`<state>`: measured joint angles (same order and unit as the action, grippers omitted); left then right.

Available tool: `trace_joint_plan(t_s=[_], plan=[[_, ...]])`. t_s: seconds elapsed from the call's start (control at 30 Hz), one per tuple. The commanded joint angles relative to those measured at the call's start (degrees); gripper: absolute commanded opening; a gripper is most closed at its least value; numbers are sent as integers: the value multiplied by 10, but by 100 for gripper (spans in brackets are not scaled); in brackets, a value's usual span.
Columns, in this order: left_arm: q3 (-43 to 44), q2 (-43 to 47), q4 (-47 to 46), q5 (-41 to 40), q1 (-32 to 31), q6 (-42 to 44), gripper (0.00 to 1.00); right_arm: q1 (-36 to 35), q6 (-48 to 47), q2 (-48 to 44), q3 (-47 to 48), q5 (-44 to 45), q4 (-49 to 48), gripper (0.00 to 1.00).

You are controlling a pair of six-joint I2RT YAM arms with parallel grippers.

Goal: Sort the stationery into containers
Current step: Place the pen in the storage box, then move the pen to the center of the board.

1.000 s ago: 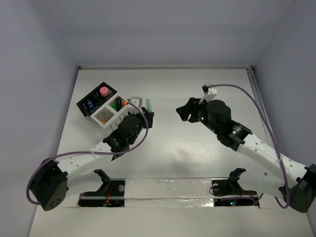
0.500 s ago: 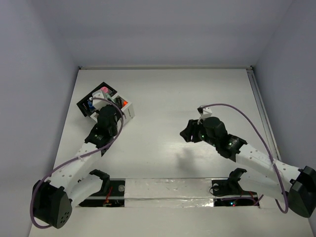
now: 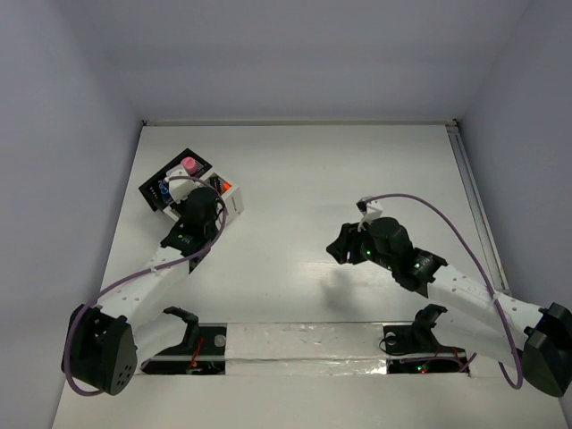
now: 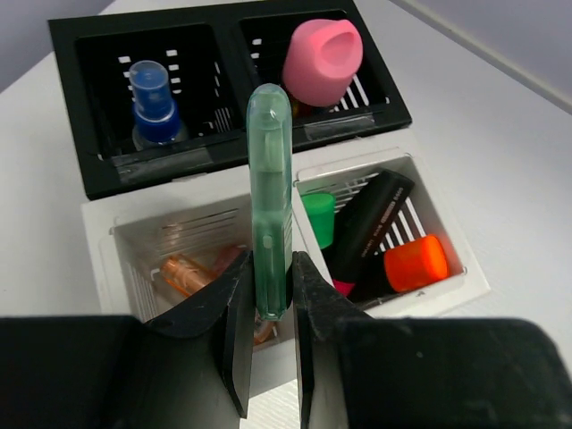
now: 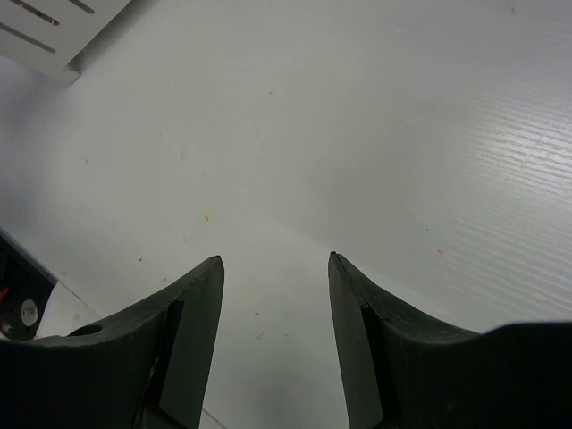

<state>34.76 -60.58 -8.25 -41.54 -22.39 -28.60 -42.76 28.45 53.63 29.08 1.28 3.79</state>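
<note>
My left gripper point(image 4: 269, 268) is shut on a translucent mint green pen point(image 4: 270, 179) and holds it over the white slatted box point(image 4: 98, 246), above the divider between its two compartments. The left compartment holds a clear orange bottle point(image 4: 183, 271). The right one holds a black bottle point(image 4: 371, 219), an orange-capped bottle point(image 4: 416, 262) and a green cap point(image 4: 318, 217). The black box point(image 4: 223, 152) behind holds a blue-capped spray bottle point(image 4: 154, 100) and a pink bottle point(image 4: 323, 61). In the top view the left gripper point(image 3: 198, 210) covers the white box point(image 3: 231, 198). My right gripper point(image 3: 340, 244) is open and empty over bare table.
The joined boxes stand at the table's far left point(image 3: 170, 183). The right wrist view shows white table, a slatted white corner at the top left and a dark fixture at the lower left. The arm bases sit at the near edge.
My left gripper carried the green pen left from beside the boxes to above the white box. My right arm drew back towards the near edge, its gripper lower in the top view.
</note>
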Motion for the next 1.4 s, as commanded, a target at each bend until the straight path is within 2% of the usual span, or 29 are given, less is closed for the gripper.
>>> trace_joint_plan(t_s=[0.0, 0.2, 0.37, 0.47, 0.53, 0.57, 0.77, 0.83, 0.9, 0.93, 1.0, 1.2, 1.37], plan=[[15, 13, 1, -41, 2, -8, 0, 0, -11, -9, -3, -8, -32, 56], [-8, 30, 17, -57, 2, -33, 0, 0, -11, -19, -6, -8, -32, 57], [-19, 30, 19, -50, 2, -36, 14, 0, -10, -27, -5, -3, -29, 57], [-20, 35, 20, -42, 2, -36, 26, 0, -9, -35, -6, 6, -26, 58], [-22, 41, 17, -35, 2, -30, 40, 0, -8, -38, -4, 9, -25, 59], [-24, 48, 11, -31, 2, -27, 43, 0, -8, -40, -4, 10, -24, 60], [-26, 75, 6, -5, 2, -20, 51, 0, -4, -41, 2, 30, -10, 60], [-27, 85, 2, 22, 2, -17, 51, 0, 1, -46, 4, 43, -3, 56], [-30, 107, -27, 63, -12, -8, 51, 0, 6, -49, 11, 70, 16, 40], [-36, 115, -40, 78, -23, -4, 51, 0, 6, -49, 15, 79, 26, 29], [-39, 128, -78, 107, -70, -2, 47, 0, 7, -46, 27, 121, 63, 9], [-29, 69, -156, 139, -238, 12, 30, 6, 20, -4, 85, 236, 172, 3], [-37, 8, -218, 196, -311, 13, 24, 75, 43, 17, 101, 259, 217, 3]])
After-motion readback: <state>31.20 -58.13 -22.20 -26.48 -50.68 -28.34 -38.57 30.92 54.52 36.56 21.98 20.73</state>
